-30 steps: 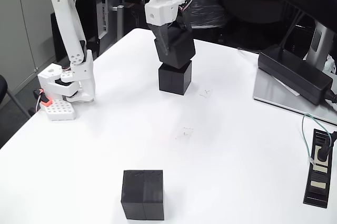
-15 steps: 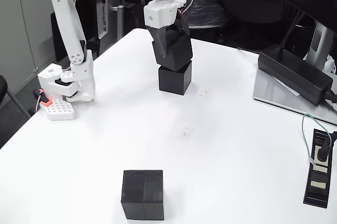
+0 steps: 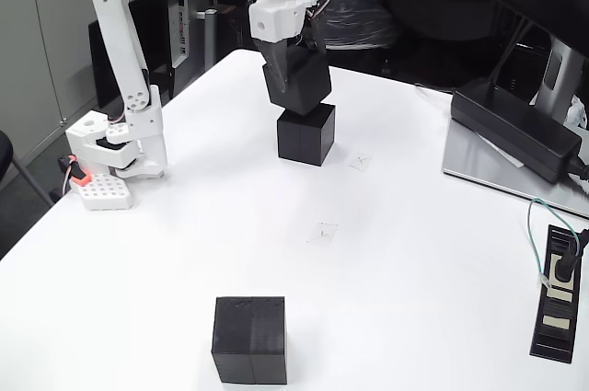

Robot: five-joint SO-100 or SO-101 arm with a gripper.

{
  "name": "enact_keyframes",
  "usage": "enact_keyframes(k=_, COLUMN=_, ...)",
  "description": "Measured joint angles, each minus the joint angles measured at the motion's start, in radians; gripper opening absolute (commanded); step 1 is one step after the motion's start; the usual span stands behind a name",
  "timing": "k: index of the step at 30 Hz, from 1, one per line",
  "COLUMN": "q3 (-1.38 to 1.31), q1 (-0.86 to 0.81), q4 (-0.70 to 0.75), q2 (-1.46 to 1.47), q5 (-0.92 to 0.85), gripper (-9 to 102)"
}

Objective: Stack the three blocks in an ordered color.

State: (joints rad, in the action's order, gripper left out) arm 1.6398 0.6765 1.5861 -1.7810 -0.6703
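Your white arm's gripper (image 3: 293, 74) clamped on a tilted matte black cube (image 3: 298, 80), just above a second black cube (image 3: 306, 134) far centre, third black cube (image 3: 250, 339) alone near you on the white table (image 3: 414, 253).

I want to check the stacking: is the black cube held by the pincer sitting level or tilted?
Tilted. The matte black cube in the pincer leans, with edges skewed against the lower black cube.

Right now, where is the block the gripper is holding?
In the fixed view, the held block hangs tilted in the gripper at upper centre, just above the block on the table, left of the black adapter.
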Motion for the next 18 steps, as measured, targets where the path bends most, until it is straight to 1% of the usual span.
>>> enact_keyframes(k=4, q3=-0.002, q1=0.002, q4=-0.006, q2=0.052, q5=0.003, gripper=9)
enact_keyframes(k=10, q3=-0.002, q1=0.005, q4=-0.041, q2=0.055, q5=0.006, gripper=9)
enact_keyframes(k=18, q3=-0.003, q1=0.003, q4=-0.051, q2=0.063, q5=0.006, gripper=9)
